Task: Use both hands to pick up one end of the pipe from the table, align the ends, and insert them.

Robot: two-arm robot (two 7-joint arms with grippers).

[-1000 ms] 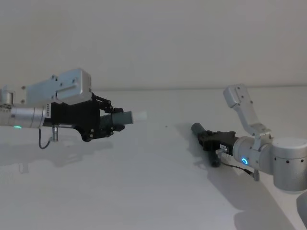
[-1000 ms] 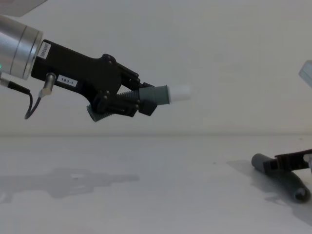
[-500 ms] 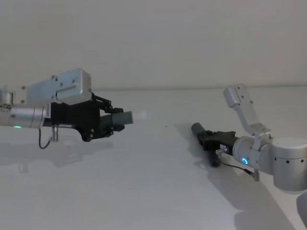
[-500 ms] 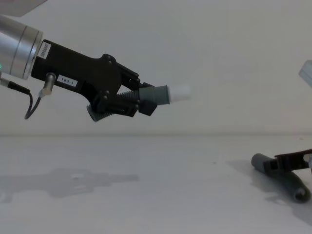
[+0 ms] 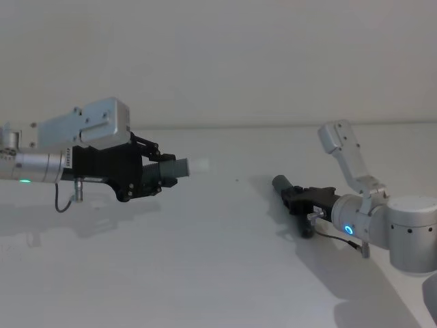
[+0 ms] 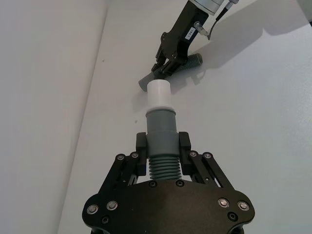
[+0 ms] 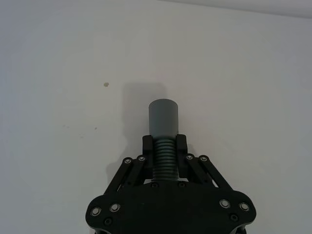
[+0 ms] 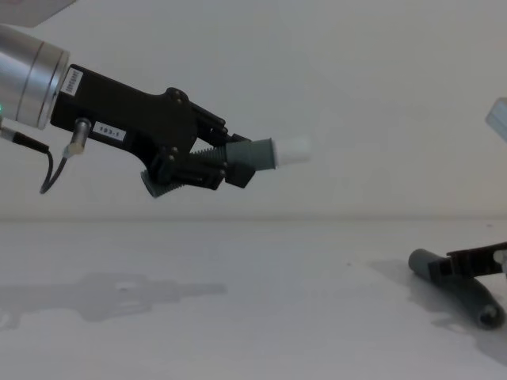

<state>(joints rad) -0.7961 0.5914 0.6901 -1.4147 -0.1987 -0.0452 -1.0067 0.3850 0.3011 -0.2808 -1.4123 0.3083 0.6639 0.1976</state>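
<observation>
**Two pipe pieces gripped, well apart over a white desk**

The plain white desk [image 5: 205, 280] is matte and carries soft grey shadows of both arms. Low at its right side, the right gripper [image 5: 295, 199] has its fingers closed on the ribbed part of the plain grey piece [image 5: 280, 183], which lies on the desk. At the left, raised above the surface, the left gripper [image 5: 164, 176] has its fingers clamped on the other grey piece [image 5: 179, 167]. The white tip [image 8: 293, 148] of this piece points right, well apart from the first piece. Behind is a bare pale wall [image 5: 218, 61]. In the chest view the edge cuts off the right gripper. The hollow mouth of the plain piece is hard to make out.
</observation>
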